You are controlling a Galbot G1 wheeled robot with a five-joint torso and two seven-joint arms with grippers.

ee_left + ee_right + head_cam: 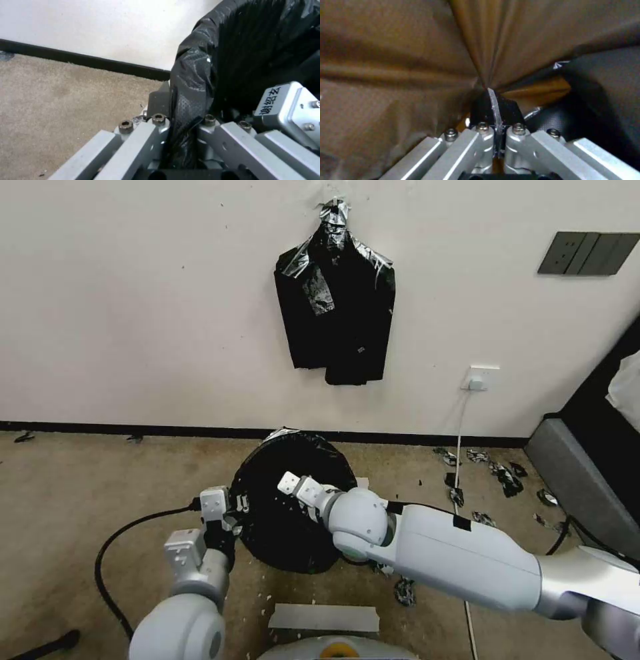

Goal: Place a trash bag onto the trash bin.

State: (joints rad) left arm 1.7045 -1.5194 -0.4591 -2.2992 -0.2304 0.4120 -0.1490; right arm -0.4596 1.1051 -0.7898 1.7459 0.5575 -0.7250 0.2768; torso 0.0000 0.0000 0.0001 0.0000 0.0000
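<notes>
- Stretching the trash bag (293,507) over the trash bin is the step in hand, as I judge it: black film already covers the round mouth, which lies at about 12 o'clock from the robot's base, on the carpet (80,500) just short of the wall (133,300).
- The bin's own wall is hidden under the plastic, so I cannot tell how far down the bag sits.
- The left gripper (223,507) stands at the bag's 9 o'clock edge; in the left wrist view its jaws are clenched on a fold of the film (186,110), which runs down between the fingers (160,102).
- The right gripper (293,488) reaches across the mouth from 4 o'clock, its tip near the centre; in the right wrist view its black pads (495,110) are pinched tight on a thin sheet of the bag (420,50), which fans out taut from the pinch.
- A thick bundle of black bags (337,300) hangs on the wall at 12 o'clock, well apart from the work.
- Torn black scraps (507,477) lie on the carpet at about 2 o'clock, near a white cable (459,447).
- Next, I judge, the bag's rim has to be drawn outward and down over the lip all round; both grips must hold without tearing so thin a film, and neither pull should tip the light bin.
</notes>
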